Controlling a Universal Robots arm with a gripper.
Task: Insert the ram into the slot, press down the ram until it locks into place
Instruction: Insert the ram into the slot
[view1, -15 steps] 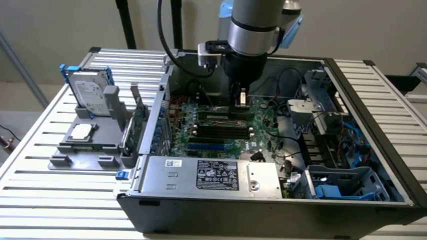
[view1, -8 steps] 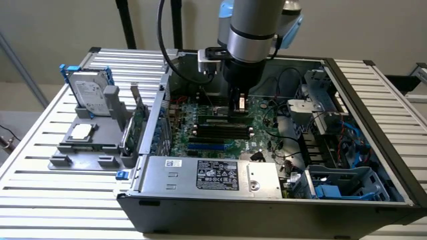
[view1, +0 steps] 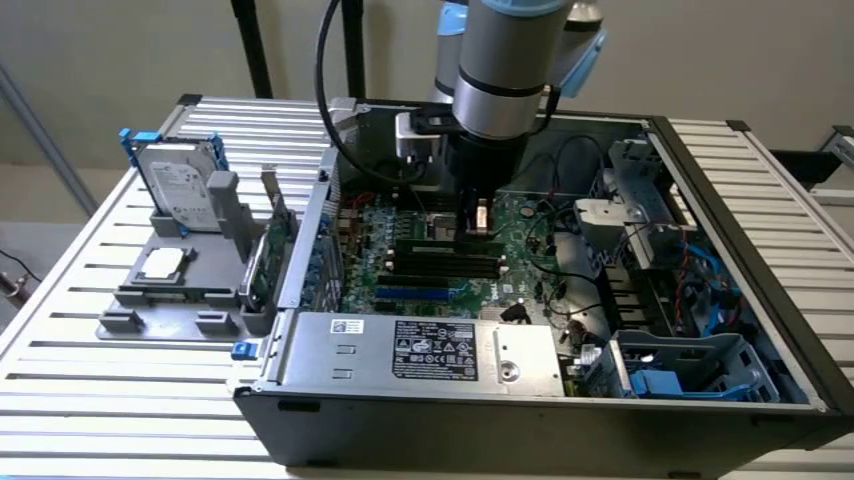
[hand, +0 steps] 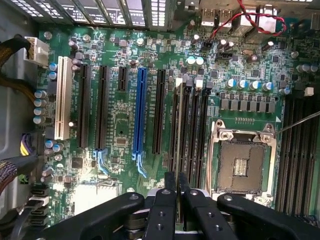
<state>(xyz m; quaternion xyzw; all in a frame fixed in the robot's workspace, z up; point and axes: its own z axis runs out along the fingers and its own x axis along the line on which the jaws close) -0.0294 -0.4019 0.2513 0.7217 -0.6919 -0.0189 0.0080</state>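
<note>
The tool (hand: 177, 176) is pinching its fingers shut on the top edge of the ram (hand: 179, 130), deep inside the open computer case (view1: 534, 400). The ram is standing edge-on at the slot (hand: 175, 115), one of four parallel black sockets beside the empty processor socket (hand: 243, 162). I cannot tell whether the end latches are locking yet.

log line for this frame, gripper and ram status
gripper: shut on the ram | the ram: on edge along the slot, beside the cpu socket | locked: cannot tell
</note>
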